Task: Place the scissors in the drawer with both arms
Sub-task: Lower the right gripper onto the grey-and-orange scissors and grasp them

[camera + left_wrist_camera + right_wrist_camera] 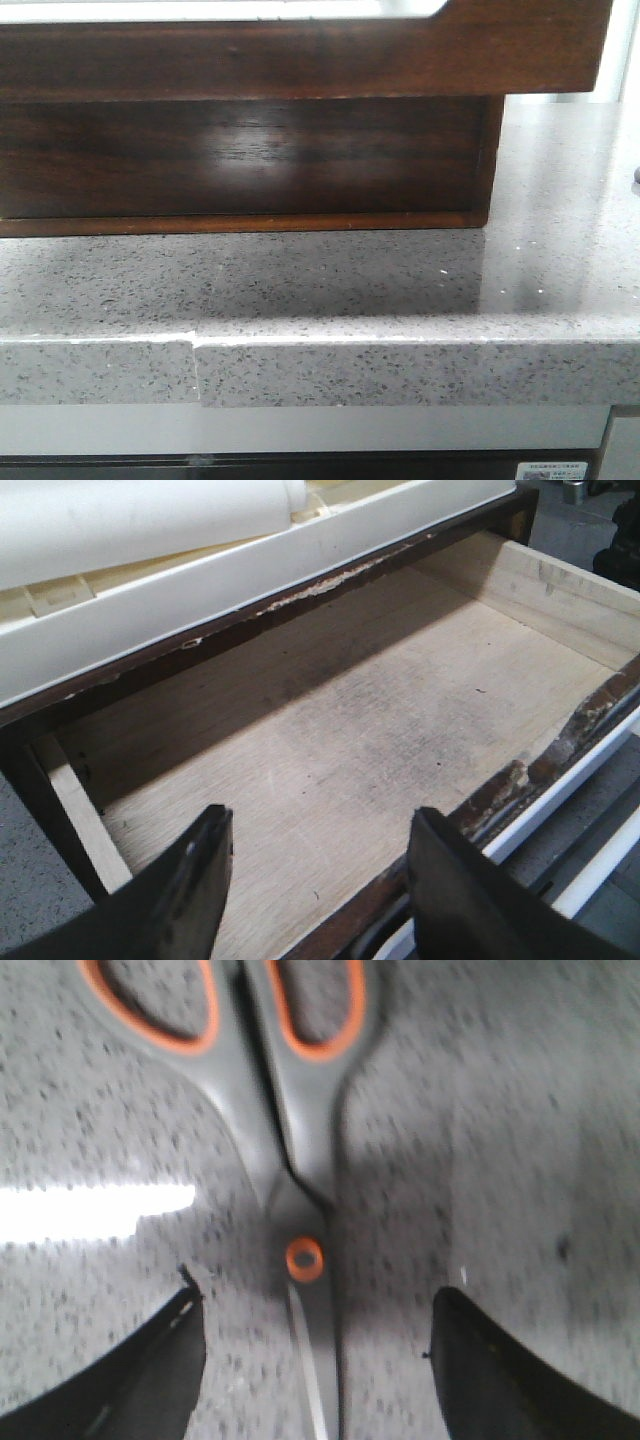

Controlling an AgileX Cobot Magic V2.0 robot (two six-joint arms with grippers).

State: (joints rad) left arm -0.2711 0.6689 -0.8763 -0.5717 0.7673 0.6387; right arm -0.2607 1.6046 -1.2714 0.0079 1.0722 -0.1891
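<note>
front cam low and close on the drawer (250, 150) side and countertop (300, 290) edge, left wrist cam steep down into the open drawer, right wrist cam straight down, very near the scissors (290, 1160) on speckled counter, handles at 12 o'clock

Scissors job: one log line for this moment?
drawer: open, nothing inside | scissors: flat on countertop | left gripper: open | right gripper: open, straddling scissors
</note>
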